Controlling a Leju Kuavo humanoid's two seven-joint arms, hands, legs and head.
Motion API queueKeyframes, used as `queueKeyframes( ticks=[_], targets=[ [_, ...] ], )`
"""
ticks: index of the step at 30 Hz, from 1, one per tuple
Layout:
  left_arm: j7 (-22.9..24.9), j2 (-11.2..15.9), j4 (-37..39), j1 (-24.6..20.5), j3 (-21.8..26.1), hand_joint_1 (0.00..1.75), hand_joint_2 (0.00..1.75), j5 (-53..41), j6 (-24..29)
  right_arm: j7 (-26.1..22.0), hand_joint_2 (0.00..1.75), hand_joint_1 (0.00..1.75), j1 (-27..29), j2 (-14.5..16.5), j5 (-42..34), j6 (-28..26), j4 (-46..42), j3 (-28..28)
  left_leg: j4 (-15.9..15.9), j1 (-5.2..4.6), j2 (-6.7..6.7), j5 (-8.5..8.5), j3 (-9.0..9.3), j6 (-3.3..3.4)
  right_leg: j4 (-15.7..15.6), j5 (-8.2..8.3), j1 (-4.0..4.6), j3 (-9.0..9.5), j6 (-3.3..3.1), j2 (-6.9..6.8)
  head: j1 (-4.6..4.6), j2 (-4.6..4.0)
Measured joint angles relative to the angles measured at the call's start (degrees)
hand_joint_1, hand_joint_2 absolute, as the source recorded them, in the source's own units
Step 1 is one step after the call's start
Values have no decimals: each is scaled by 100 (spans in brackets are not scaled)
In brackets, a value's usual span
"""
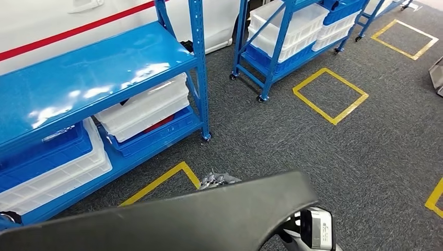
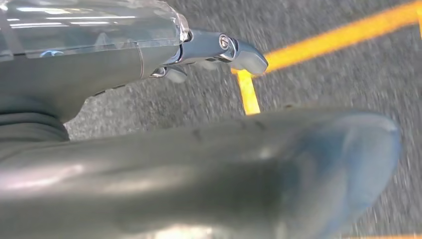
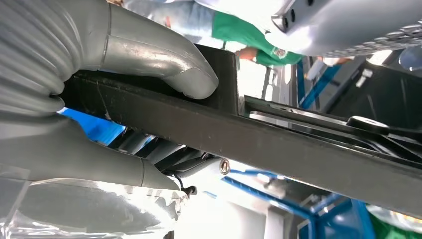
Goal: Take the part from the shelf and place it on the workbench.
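Observation:
A large dark grey moulded part (image 1: 209,219) stretches across the bottom of the head view, carried above the carpet. My left hand (image 1: 217,180) shows as silver fingers sticking out past the part's far edge. In the left wrist view that hand (image 2: 99,50) is open and empty, one fingertip (image 2: 246,55) out over the floor. My right hand (image 3: 99,99) grips a ribbed edge of the part (image 3: 278,144), thumb on one side and fingers on the other. The right wrist (image 1: 313,230) peeks from under the part's right end.
A blue shelf rack (image 1: 94,78) with white and blue bins (image 1: 146,104) stands at the left. A second wheeled blue rack (image 1: 282,36) holds more bins. Yellow taped squares (image 1: 330,95) mark the grey carpet. A person in a green top (image 3: 239,35) is behind.

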Motion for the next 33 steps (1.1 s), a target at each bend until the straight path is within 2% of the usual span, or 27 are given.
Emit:
queueKeyframes(
  ticks=[1, 3, 4, 5, 7, 8, 9, 10, 11, 12, 14, 16, 17, 18, 19, 20, 22, 23, 24, 25, 26, 27, 28, 30, 31, 32, 33],
  targets=[
    [32, 11, -1, -5, -1, 0, 0, -16, 4, 24, 175, 175, 5, -2, 5, -17, -28, -11, -3, -6, 48, -7, 7, -26, -118, 5, 33, 48, -32, -34, -1, 0],
    [95, 39, -1, -18, -2, 0, 0, -39, 19, 78, 175, 175, 33, -9, 24, -45, -64, -23, -22, -6, 133, -18, 26, -86, -161, 36, 40, 46, -87, 87, -2, 0],
    [116, 54, -1, -28, -3, 0, 0, -45, 25, 96, 175, 175, 50, -16, 30, -51, -80, -28, -1, 1, 79, -52, 29, -114, -201, 61, 24, 59, -117, 144, -3, 0],
    [130, 68, -1, -33, -3, 0, 0, -46, 31, 104, 175, 175, 60, -21, 34, -56, -92, -32, 96, 8, -35, -136, -1, -135, -241, 88, 3, 73, -150, 198, -5, 0],
    [153, 92, -1, -19, -3, 0, 0, -45, 54, 95, 175, 175, 72, -28, 31, -66, -103, -36, 624, 20, -331, -453, -222, -157, -287, 120, -21, 92, -191, 302, -10, 0],
    [161, 100, -1, 1, -2, 0, 0, -38, 68, 89, 175, 175, 74, -31, 28, -77, -94, -36, 1015, 20, -401, -629, -402, -162, -282, 123, -22, 87, -199, 367, -14, 0],
    [167, 105, -1, 23, 0, 0, 0, -23, 85, 81, 175, 175, 80, -34, 25, -90, -80, -36, 1347, 20, -426, -738, -564, -169, -275, 123, -22, 84, -201, 440, -14, 0],
    [168, 109, -1, 42, 4, 0, 0, -9, 98, 74, 175, 175, 83, -38, 20, -103, -59, -36, 1528, 22, -433, -745, -661, -175, -263, 123, -23, 81, -201, 516, -13, 0],
    [169, 109, -1, 52, 9, 0, 0, 5, 107, 72, 175, 175, 83, -40, 16, -114, -35, -36, 1492, 28, -437, -640, -662, -182, -245, 120, -28, 79, -197, 595, -13, 0],
    [169, 110, -1, 54, 13, 0, 0, 14, 113, 71, 175, 175, 80, -42, 14, -121, -13, -36, 1234, 39, -460, -446, -557, -190, -221, 112, -37, 79, -186, 666, -13, 0],
    [172, 114, -1, 50, 19, 0, 0, 31, 126, 70, 175, 175, 67, -42, 12, -128, 27, -36, 492, 83, -680, -97, -242, -209, -141, 80, -46, 52, -137, 800, -13, 0],
    [183, 114, -1, 49, 43, 0, 0, 69, 165, 68, 175, 175, 49, -37, 9, -129, 57, -38, 120, 105, -870, -5, -84, -183, -80, 76, -51, -13, -69, 922, -8, 0],
    [189, 110, -1, 47, 59, 0, 0, 96, 191, 68, 175, 175, 43, -34, 2, -126, 72, -40, 102, 92, -870, -17, -76, -151, -73, 91, -56, -43, -34, 981, -7, 0],
    [192, 97, -1, 43, 75, 0, 0, 118, 212, 68, 175, 175, 40, -32, -9, -114, 85, -46, 100, 86, -811, 1, -80, -107, -81, 109, -68, -66, 2, 1034, -6, 0],
    [192, 83, -2, 33, 91, 0, 0, 137, 227, 73, 175, 175, 38, -32, -22, -93, 93, -55, 84, 79, -751, 20, -77, -66, -63, 102, -71, -84, 31, 991, -4, 0],
    [191, 68, -3, 25, 106, 0, 0, 152, 237, 85, 175, 175, 26, -32, -33, -68, 98, -62, 67, 76, -689, 37, -74, -24, 14, 49, -65, -124, 58, 867, 3, 0],
    [195, 42, -7, 35, 142, 0, 0, 166, 257, 127, 175, 175, -12, -31, -66, -34, 98, -73, 44, 62, -550, 55, -75, 40, 503, -241, -61, -344, 98, 522, 16, 0],
    [211, 32, -7, 51, 157, 0, 0, 166, 271, 155, 175, 175, -26, -32, -100, -30, 99, -78, 44, 48, -476, 52, -80, 56, 873, -427, -66, -520, 114, 419, 21, 0],
    [243, 23, -7, 64, 168, 0, 0, 162, 292, 175, 175, 175, -27, -34, -144, -31, 99, -88, 44, 34, -400, 49, -85, 65, 1225, -573, -75, -685, 124, 381, 20, 0],
    [288, 13, -7, 71, 175, 0, 0, 155, 315, 191, 175, 175, -21, -39, -189, -31, 99, -102, 45, 23, -325, 46, -88, 69, 1444, -632, -80, -786, 125, 369, 21, 0],
    [340, 4, -7, 70, 179, 0, 0, 146, 343, 202, 175, 175, -14, -45, -227, -32, 99, -119, 45, 14, -256, 42, -89, 73, 1445, -578, -79, -777, 113, 361, 21, 0],
    [391, -7, -7, 65, 182, 0, 0, 141, 382, 208, 175, 175, -11, -49, -249, -32, 96, -134, 45, 5, -190, 37, -84, 74, 1228, -437, -69, -653, 88, 341, 21, 0],
    [440, -21, -7, 59, 187, 0, 0, 139, 425, 218, 175, 175, -12, -52, -260, -33, 86, -146, 45, -3, -129, 31, -74, 73, 838, -248, -45, -434, 45, 275, 21, 0],
    [519, -58, -7, 54, 208, 0, 0, 143, 513, 255, 175, 175, -24, -53, -269, -38, 46, -166, 41, -21, -19, 15, -54, 55, 110, -33, 43, -45, -51, 59, 21, 0],
    [550, -74, -7, 56, 221, 0, 0, 143, 544, 273, 175, 175, -30, -53, -273, -43, 22, -177, 37, -25, 35, 7, -45, 38, -81, -5, 84, 48, -89, -9, 21, 0],
    [571, -88, -7, 58, 235, 0, 0, 143, 563, 287, 175, 175, -33, -53, -278, -46, 4, -187, 25, -28, 92, 2, -34, 17, -139, -22, 111, 62, -113, -12, 21, 0],
    [588, -99, -7, 54, 248, 0, 0, 142, 576, 296, 175, 175, -34, -53, -281, -48, -9, -196, 9, -29, 148, -2, -14, -7, -168, -1, 116, 62, -136, 54, 21, 0]
  ],
)
